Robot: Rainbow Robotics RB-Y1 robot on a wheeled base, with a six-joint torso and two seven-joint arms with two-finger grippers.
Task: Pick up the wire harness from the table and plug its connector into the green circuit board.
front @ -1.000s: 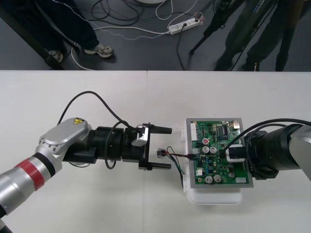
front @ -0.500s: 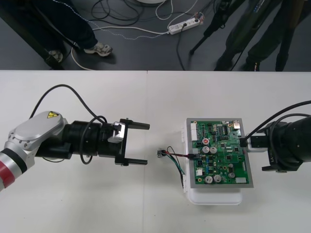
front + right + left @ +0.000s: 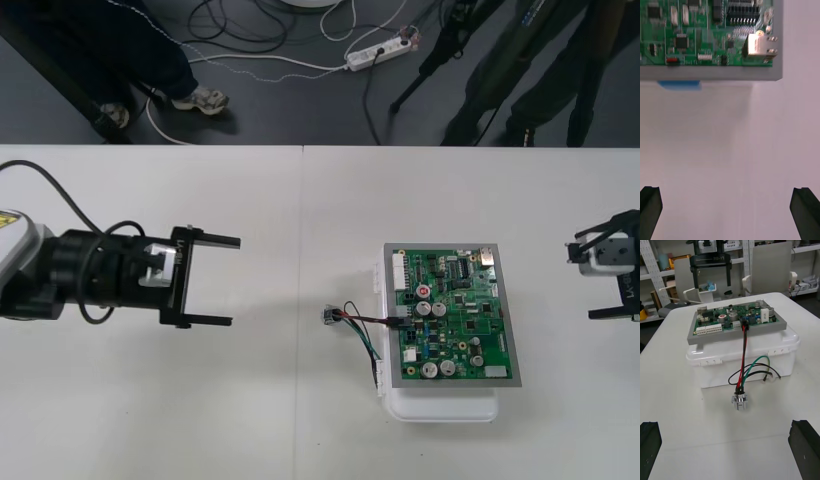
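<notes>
Plugging looks done — the harness's black plug (image 3: 744, 327) sits in the green circuit board (image 3: 450, 315), with the metal socket (image 3: 329, 316) lying beside the board. The left gripper (image 3: 234, 281) and right gripper (image 3: 590, 278) flank the board, well apart from it, jaws open and empty — only parking seems left.

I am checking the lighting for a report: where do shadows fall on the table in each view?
Front view: even light, no hard shadow on the table. Right wrist view: a soft shadow lies on the table along the edge of the green circuit board. Left wrist view: faint shadows sit under the white base and the metal socket.
</notes>
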